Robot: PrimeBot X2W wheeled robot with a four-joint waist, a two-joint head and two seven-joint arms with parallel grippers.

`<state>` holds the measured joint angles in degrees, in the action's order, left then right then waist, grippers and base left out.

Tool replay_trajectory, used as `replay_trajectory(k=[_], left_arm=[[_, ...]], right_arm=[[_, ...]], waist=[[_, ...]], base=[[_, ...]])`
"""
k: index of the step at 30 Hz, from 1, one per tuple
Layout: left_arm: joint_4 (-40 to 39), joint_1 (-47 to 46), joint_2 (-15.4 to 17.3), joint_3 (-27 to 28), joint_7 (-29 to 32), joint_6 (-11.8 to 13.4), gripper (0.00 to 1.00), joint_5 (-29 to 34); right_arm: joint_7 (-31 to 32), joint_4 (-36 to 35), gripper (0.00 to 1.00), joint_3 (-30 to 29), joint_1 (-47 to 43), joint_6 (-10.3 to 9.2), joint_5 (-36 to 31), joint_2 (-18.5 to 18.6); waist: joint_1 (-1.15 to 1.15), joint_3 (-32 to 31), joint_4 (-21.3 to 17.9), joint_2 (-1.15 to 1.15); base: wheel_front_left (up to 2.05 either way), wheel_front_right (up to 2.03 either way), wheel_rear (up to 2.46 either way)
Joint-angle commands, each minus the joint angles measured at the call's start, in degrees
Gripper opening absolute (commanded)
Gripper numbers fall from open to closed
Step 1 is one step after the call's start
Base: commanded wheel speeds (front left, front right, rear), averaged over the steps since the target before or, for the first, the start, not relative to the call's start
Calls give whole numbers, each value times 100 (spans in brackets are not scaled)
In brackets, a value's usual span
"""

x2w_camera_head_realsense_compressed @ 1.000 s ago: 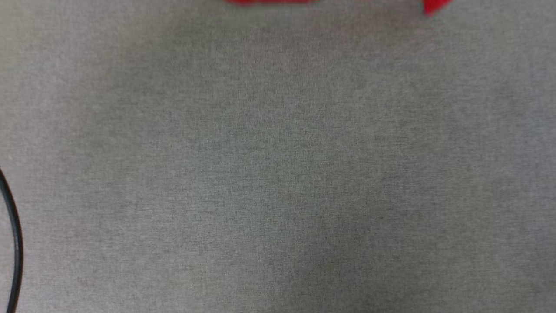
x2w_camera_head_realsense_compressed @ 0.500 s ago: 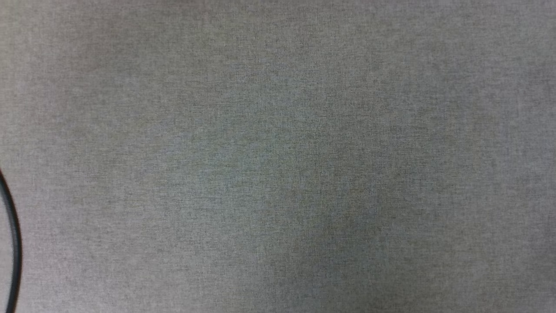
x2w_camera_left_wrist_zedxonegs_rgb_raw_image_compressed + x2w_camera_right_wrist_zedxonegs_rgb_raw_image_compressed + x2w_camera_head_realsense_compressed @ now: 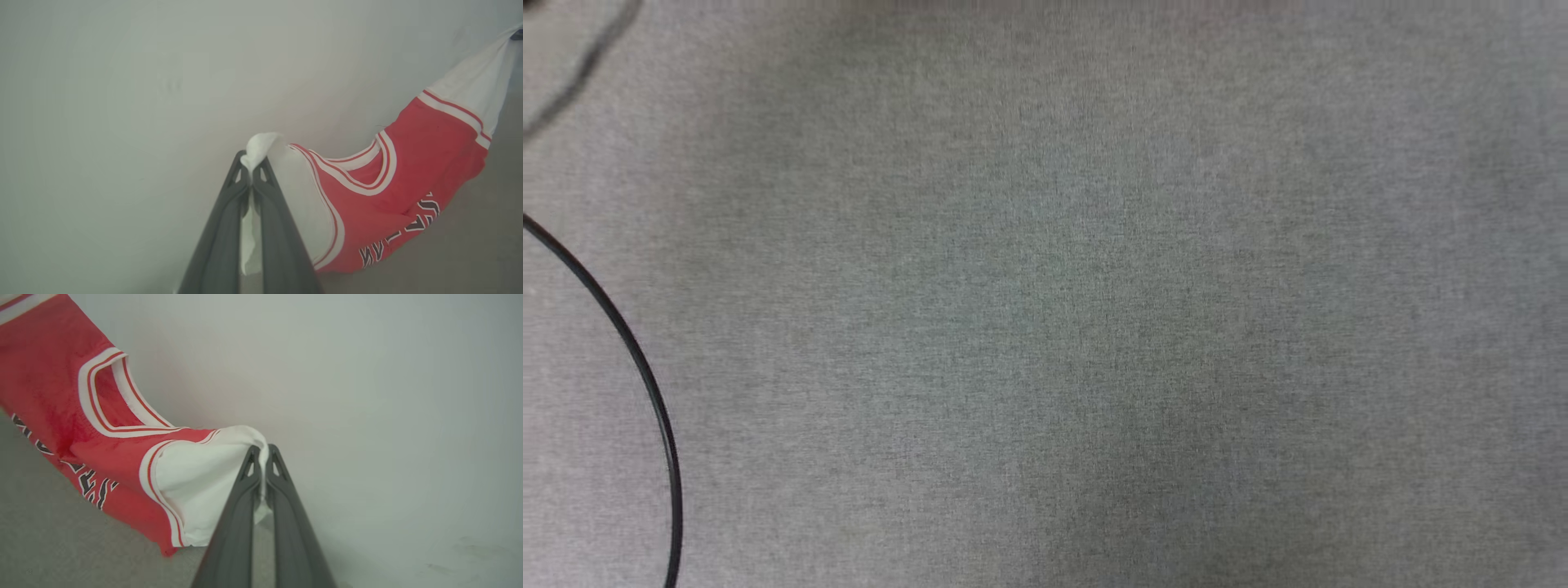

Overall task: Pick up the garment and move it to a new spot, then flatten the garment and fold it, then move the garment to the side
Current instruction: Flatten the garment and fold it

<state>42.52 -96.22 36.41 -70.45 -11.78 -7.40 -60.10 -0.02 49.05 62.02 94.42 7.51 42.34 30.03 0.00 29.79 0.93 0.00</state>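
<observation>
The garment [image 3: 408, 183] is a red jersey with white sleeves, striped trim and black lettering, and it hangs in the air stretched between both arms. My left gripper [image 3: 251, 163] is shut on the white fabric of one sleeve. My right gripper [image 3: 262, 455] is shut on the other white sleeve of the garment [image 3: 102, 457]. In both wrist views the shirt sags between the two holds, front and neckline showing, above the grey cloth surface [image 3: 61, 547] and before a pale wall [image 3: 122, 102].
In the head view a grey cloth tabletop [image 3: 1094, 327] spreads across the picture. A thin black cable [image 3: 645, 384] curves along its left side. A blurred dark line [image 3: 580, 73] crosses the top left corner.
The head view has shifted: the red fabric at its top edge one second ago is out of the picture, and the black cable now sits further right and higher.
</observation>
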Motion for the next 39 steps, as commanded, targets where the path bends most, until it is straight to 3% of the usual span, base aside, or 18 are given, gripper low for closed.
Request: replay_trajectory(k=[1, 9, 16, 23, 39], left_arm=[[-44, 300, 92, -27, -87, 0, 0, -49], [-679, 2320, 491, -102, -313, 221, 0, -246], [-1791, 4363, 919, 217, -350, 892, 0, -660], [-2517, 6104, 1365, 673, -347, 1470, 0, -710], [-3268, 8654, 1741, 1361, -342, 2178, 0, -1054]], right_arm=[[-88, -78, 0, 93, -289, -4, 95, 44], [-488, -735, 0, 672, -1885, -4, 635, 490], [-663, -1366, 0, 909, -3336, -4, 908, 981], [-736, -1750, 0, 828, -4601, -4, 1217, 1482], [-574, -2845, 0, 239, -7485, -5, 1437, 2340]], waist=[[0, -226, 1, 0], [0, -990, -40, 0], [0, -1578, -62, 0], [0, -2102, -75, 0], [0, -2849, -54, 0]], base=[[0, 0, 0], [0, 0, 0], [0, 0, 0], [0, 0, 0], [0, 0, 0]])
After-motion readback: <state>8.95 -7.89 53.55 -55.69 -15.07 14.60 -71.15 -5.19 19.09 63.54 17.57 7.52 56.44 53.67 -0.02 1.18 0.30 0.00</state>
